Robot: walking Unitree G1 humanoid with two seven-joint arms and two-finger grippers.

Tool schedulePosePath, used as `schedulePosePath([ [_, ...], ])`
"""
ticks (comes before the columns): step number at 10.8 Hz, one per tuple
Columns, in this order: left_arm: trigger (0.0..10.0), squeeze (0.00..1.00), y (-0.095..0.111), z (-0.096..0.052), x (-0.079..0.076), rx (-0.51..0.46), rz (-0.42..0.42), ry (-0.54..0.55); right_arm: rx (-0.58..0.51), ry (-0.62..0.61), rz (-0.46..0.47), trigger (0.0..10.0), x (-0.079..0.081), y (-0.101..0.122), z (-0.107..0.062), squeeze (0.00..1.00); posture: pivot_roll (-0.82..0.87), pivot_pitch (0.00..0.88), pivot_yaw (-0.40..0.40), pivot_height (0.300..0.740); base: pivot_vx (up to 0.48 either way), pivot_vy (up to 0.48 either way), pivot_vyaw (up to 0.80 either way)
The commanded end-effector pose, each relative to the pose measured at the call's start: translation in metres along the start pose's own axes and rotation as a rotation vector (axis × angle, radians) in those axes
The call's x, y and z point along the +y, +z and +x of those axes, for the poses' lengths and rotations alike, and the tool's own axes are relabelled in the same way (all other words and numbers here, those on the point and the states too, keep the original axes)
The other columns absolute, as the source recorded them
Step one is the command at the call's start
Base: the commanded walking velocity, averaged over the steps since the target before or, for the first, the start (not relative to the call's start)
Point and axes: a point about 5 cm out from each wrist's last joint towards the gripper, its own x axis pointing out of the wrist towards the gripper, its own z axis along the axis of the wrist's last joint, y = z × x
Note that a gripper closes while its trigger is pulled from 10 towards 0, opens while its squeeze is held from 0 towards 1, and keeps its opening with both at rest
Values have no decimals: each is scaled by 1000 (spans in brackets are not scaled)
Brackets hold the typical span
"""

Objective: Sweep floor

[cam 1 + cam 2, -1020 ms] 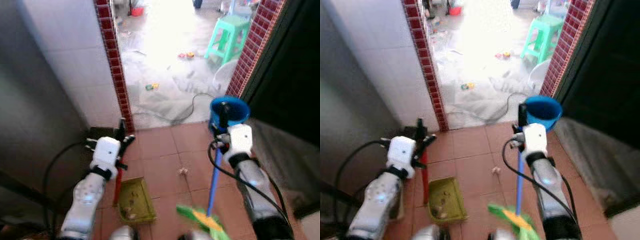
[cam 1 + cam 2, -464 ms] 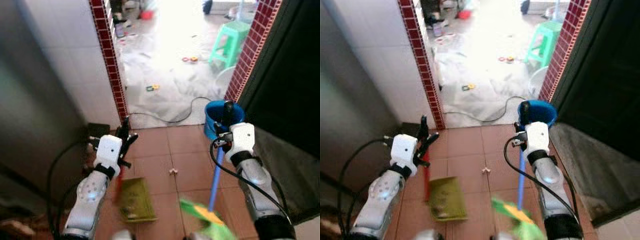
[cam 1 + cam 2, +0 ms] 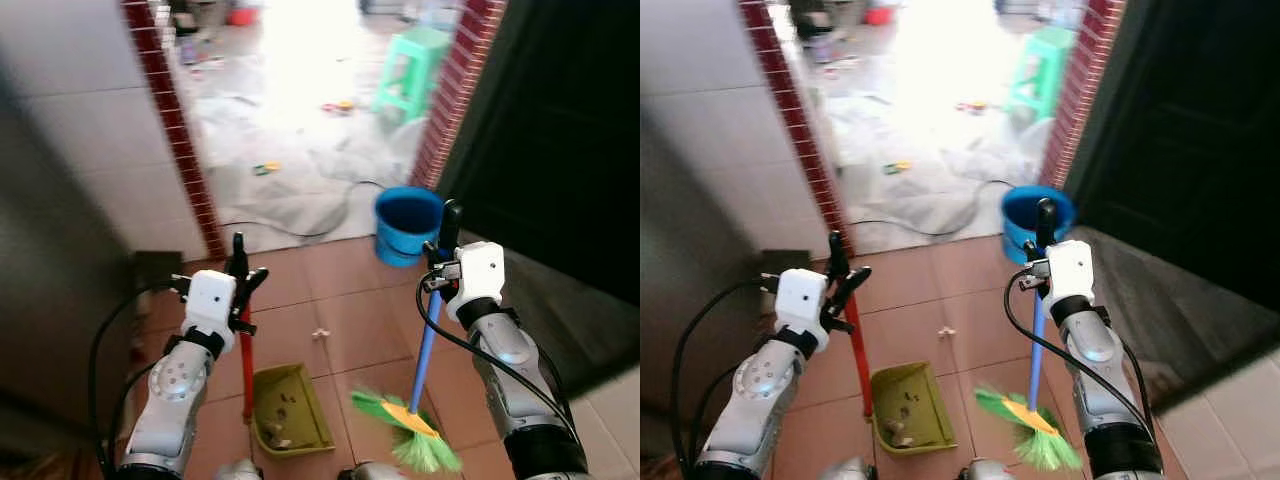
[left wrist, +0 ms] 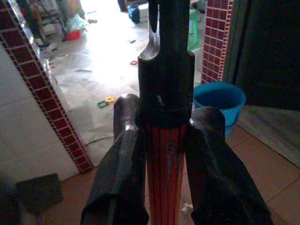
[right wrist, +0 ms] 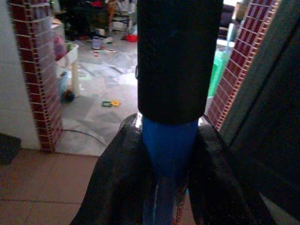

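Note:
A yellow-green dustpan [image 3: 290,410] with bits of dirt in it rests on the red tile floor on its upright red handle [image 3: 246,370]. My left gripper [image 3: 243,288] is shut on the top of that handle, whose black cap [image 4: 164,70] stands between the fingers [image 4: 123,154]. My right gripper [image 3: 443,272] is shut on the blue handle [image 3: 428,345] of a broom. Its green and orange bristle head [image 3: 410,435] touches the tiles right of the dustpan. A small white scrap [image 3: 320,333] lies on the floor between the arms.
A blue bucket [image 3: 407,225] stands at the doorway ahead. Red brick pillars [image 3: 175,140] [image 3: 455,90] frame the opening. Beyond it are a bright concrete yard with a cable [image 3: 300,225], small toys [image 3: 265,167] and a green stool [image 3: 410,65]. A dark door [image 3: 560,150] is on the right.
The whole picture has shifted left, so the camera has turned right. Both grippers keep their hold, and the dustpan and broom stay in front of me.

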Motion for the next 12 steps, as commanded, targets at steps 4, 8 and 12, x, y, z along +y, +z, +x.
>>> schedulePosePath([
  [4, 10000, 0, 0, 0, 1, 4, -11, 3, 14, -10, -8, 10000, -3, 0, -1, 0, -44, 0, 17, 740, 0, 0, -800],
  [8, 10000, 0, -2, -2, 1, 1, -21, -13, 26, -18, 5, 10000, 0, -5, -6, 0, -46, 0, 31, 740, 0, 0, -800],
  [12, 10000, 0, 0, 0, -1, -8, -27, -37, 29, -28, 11, 10000, 0, -6, -4, 0, -50, 0, 36, 740, 0, 0, -800],
])
